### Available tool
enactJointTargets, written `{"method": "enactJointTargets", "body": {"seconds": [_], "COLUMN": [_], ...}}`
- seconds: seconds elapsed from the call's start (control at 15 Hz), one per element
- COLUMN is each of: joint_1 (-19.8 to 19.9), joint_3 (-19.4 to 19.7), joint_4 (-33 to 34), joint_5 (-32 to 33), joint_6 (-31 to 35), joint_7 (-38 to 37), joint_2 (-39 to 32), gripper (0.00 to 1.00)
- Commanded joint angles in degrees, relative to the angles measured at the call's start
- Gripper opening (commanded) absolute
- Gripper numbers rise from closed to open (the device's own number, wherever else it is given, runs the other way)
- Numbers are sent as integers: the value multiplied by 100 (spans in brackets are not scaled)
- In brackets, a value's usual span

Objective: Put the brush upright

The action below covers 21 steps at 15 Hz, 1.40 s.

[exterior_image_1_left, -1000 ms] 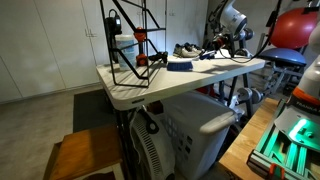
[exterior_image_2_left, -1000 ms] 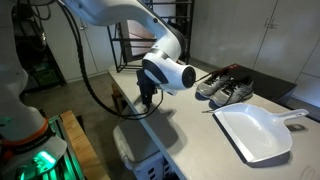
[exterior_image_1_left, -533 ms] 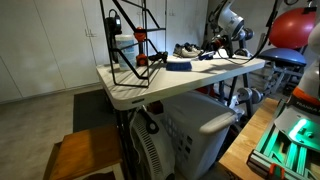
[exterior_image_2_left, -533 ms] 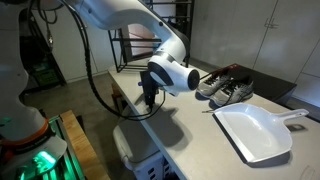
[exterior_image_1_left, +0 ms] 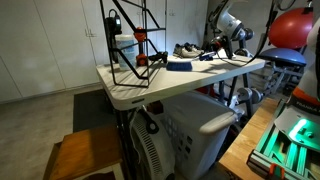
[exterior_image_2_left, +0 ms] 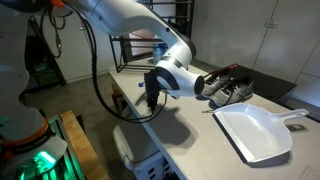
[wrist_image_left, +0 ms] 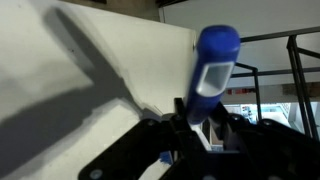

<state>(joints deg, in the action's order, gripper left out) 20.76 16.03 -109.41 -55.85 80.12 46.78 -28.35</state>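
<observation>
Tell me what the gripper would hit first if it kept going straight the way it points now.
The bare table top, near its edge. The gripper points mostly level, only slightly down at it, and the brush it holds sticks out ahead, so that probably touches first. The gap is hard to judge.

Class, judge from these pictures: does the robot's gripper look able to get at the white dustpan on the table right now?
Probably not yet. The dustpan lies uncovered on the table, but the gripper appears shut on the brush, so it must let go first.
</observation>
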Motion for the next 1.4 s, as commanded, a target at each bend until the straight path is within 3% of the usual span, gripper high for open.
{"method": "enactJointTargets", "body": {"seconds": [0.0,0.13,0.47,0.53,0.73,1.0,1.33], "joint_1": [145,161,182,178,108,-102,-445], "joint_3": [-92,-107,-135,-132,-58,84,6], "joint_4": [338,404,477,454,214,-281,-1250], "joint_5": [158,183,258,271,278,423,1254], "joint_6": [-207,-189,-150,-112,196,1461,2986], "joint_7": [-291,-382,-512,-532,-629,-898,-1120], "joint_2": [-300,-373,-432,-403,-95,607,2086], "gripper": [54,58,96,99,100,100,100]}}
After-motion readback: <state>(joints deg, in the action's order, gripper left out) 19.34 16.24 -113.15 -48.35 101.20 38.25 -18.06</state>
